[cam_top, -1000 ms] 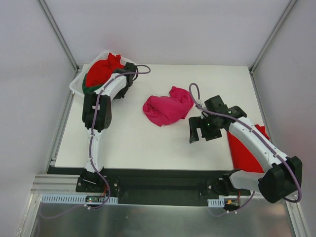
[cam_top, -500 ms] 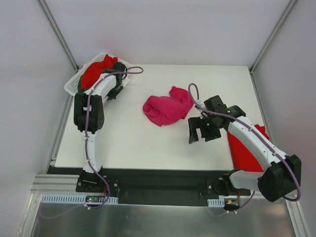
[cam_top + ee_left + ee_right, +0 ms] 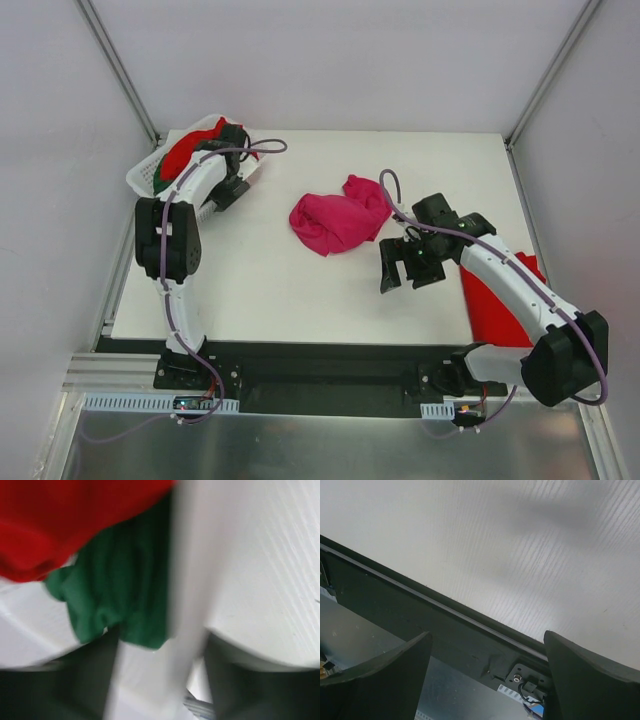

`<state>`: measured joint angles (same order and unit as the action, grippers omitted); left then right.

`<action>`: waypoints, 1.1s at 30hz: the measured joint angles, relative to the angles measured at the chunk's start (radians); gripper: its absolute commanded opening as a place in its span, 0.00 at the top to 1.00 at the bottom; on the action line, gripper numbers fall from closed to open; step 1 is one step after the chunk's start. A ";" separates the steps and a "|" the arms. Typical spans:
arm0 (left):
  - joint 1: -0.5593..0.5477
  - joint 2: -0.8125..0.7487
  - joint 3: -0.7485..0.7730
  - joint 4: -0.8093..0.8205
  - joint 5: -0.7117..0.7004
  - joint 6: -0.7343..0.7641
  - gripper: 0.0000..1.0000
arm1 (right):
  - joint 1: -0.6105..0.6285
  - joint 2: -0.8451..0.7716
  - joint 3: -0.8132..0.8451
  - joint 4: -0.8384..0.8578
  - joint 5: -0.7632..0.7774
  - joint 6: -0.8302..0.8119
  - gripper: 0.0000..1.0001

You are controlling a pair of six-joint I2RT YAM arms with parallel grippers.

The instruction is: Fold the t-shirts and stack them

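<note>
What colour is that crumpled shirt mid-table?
The crumpled shirt is magenta-pink, clearest in the top external view.

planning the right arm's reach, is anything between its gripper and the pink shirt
Nothing visible does. The right gripper hangs open beside the pink shirt, on its right, with only table surface between them. The basket sits at the far-left corner.

Left arm point(image 3: 200, 175) reaches to the white plastic lattice basket point(image 3: 140, 175) holding a bright red cloth t-shirt point(image 3: 180, 155) at the far-left corner, right fingers point(image 3: 389, 276) hang spread wide over the white bench point(image 3: 270, 280) near the crumpled magenta-pink t-shirt point(image 3: 338, 220), and another red t-shirt point(image 3: 495, 305) lies at the right edge.
</note>
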<state>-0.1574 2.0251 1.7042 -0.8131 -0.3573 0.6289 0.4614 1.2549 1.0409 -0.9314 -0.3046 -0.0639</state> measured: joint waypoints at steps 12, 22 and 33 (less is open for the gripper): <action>-0.066 -0.111 0.014 0.044 -0.343 -0.213 0.01 | 0.000 0.008 0.000 0.004 -0.011 0.002 0.04; 0.059 -0.123 0.232 -0.265 -0.337 -0.961 0.01 | 0.000 0.026 0.000 0.022 -0.017 0.010 0.04; 0.277 -0.159 -0.005 -0.284 0.101 -1.445 0.00 | 0.000 0.028 -0.019 0.031 -0.018 0.023 0.04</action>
<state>0.1200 1.8660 1.6989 -1.0969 -0.2558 -0.8165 0.4610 1.2831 1.0214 -0.9009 -0.3229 -0.0414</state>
